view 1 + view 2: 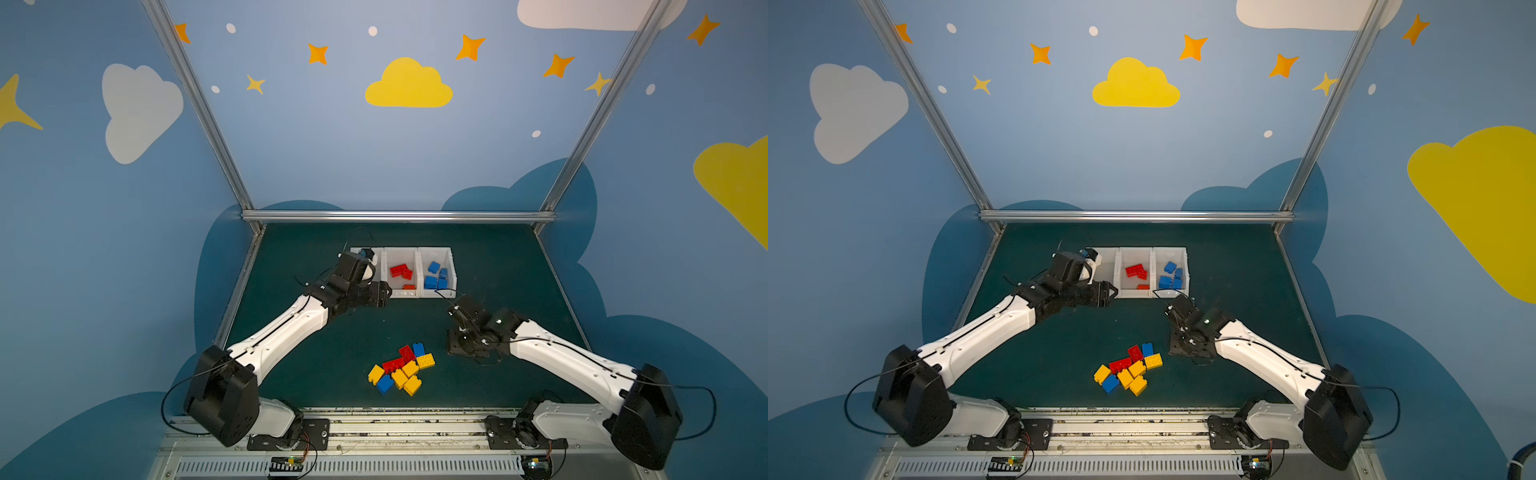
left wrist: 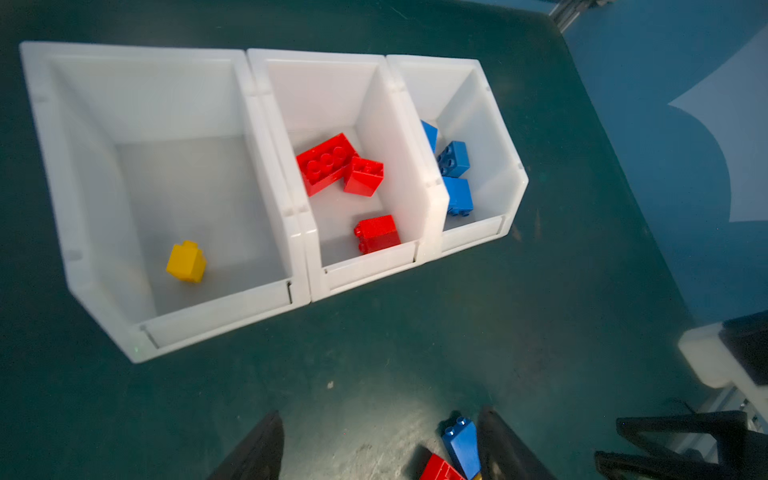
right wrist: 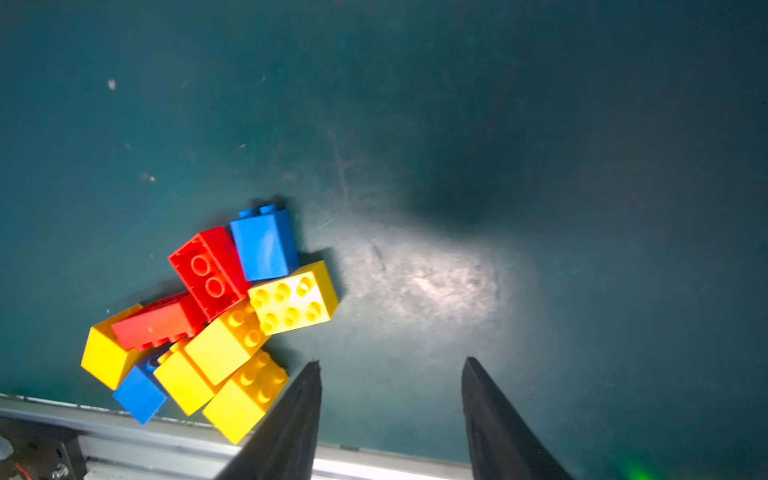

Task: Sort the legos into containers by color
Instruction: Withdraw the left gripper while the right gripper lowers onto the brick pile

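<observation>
Top views, done: three white open plastic bins (image 1: 402, 296) stand in a row. The middle one holds red plastic bricks (image 1: 401, 271) and the one farthest from the left gripper holds blue plastic bricks (image 1: 435, 276).
Top views, left: a loose heap of yellow, red and blue bricks (image 1: 1128, 369) lies on the dark green table mat (image 1: 1237, 266), just beside the right gripper (image 1: 1187, 347) and well apart from the bins.
Top views, hidden: the left arm's wrist covers most of the nearest bin, so its contents cannot be read there. Neither pair of jaws shows its gap in these views.
Left wrist view, done: the left gripper (image 2: 380, 446) has jaws apart with nothing between them. Beyond the tips, a single small yellow brick (image 2: 186, 262) lies in the nearest bin.
Left wrist view, cut off: a blue brick and a red one from the heap are clipped beside one fingertip.
Right wrist view, left: the jaws stand moderately apart and empty over bare mat, with the heap off to one side of the tips. About nine bricks show, mostly yellow.
Right wrist view, hard to tell: bricks overlap, so the exact count is uncertain.
Judgement: sorting looks roughly half done.
</observation>
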`<state>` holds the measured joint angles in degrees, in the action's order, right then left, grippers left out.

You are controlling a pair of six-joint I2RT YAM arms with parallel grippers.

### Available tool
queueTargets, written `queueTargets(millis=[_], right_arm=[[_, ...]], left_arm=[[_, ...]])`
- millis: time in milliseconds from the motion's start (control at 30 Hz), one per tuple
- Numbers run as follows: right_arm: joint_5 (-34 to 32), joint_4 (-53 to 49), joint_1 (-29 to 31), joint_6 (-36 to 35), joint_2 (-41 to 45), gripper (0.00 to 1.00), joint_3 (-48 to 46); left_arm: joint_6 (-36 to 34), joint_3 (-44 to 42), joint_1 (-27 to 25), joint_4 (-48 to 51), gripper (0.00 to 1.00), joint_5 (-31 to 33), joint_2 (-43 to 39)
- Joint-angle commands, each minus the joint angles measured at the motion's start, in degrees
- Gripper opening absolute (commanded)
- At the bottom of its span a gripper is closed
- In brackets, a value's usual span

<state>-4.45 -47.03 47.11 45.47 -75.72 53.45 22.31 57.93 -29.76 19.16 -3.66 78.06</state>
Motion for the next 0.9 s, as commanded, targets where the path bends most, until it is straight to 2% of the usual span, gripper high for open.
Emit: queueTargets(millis=[0, 167, 367, 600, 867], right_arm=[[2.3, -4.0, 1.6, 0.6, -7.2, 0.55, 6.2], [2.5, -6.8, 7.2, -1.5, -18.0, 0.54, 14.7], [3.6, -6.7, 11.5, -2.3, -24.1, 0.54, 19.3], [3.9, -8.2, 12.8, -4.2, -28.4, 0.52, 24.2], [4.4, -9.0, 14.9, -4.6, -28.0, 0.52, 23.1]], left_arm=[[2.6, -4.2, 0.8, -2.2, 0.74, 1.8, -4.6], [4.7, -10.1, 1.5, 0.5, 0.74, 3.6, -10.5], [5.8, -15.2, 2.3, 0.4, 0.75, 5.4, -17.0], [6.4, -16.9, 2.9, 1.6, 0.75, 5.7, -19.8], [7.4, -18.3, 3.0, 1.6, 0.75, 5.2, -20.8]])
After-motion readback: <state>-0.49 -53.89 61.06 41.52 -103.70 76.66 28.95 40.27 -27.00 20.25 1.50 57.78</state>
